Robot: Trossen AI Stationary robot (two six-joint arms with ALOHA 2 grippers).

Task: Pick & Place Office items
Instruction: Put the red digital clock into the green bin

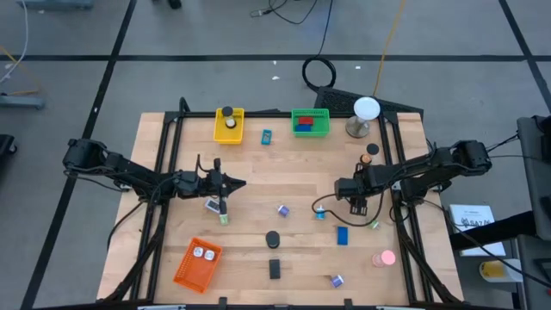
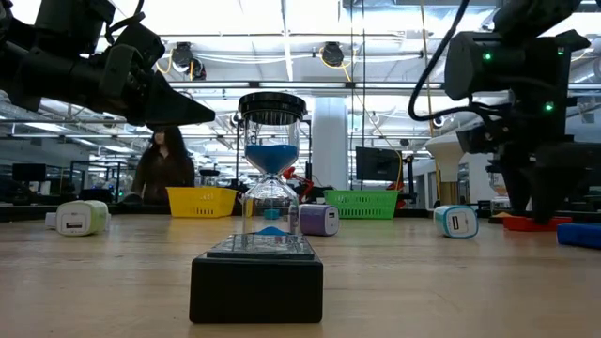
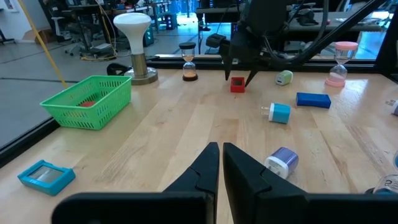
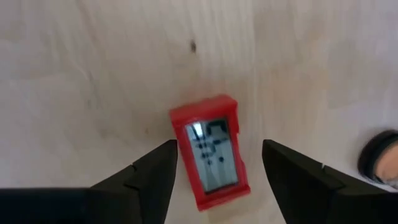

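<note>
A small red block with a grey screen lies flat on the wooden table. My right gripper points down over it, open, with one finger on each side of the block and a gap to both. The left wrist view shows the same red block under my right gripper. My left gripper hovers level over the table's left half, shut and empty. Other office items lie scattered: a blue block, purple chargers, a black-topped hourglass, a black block and a pink piece.
A yellow basket and a green basket stand at the far edge, an orange basket at the near left. A white funnel-shaped piece on a grey stand and a small hourglass stand far right. A person sits beyond the table.
</note>
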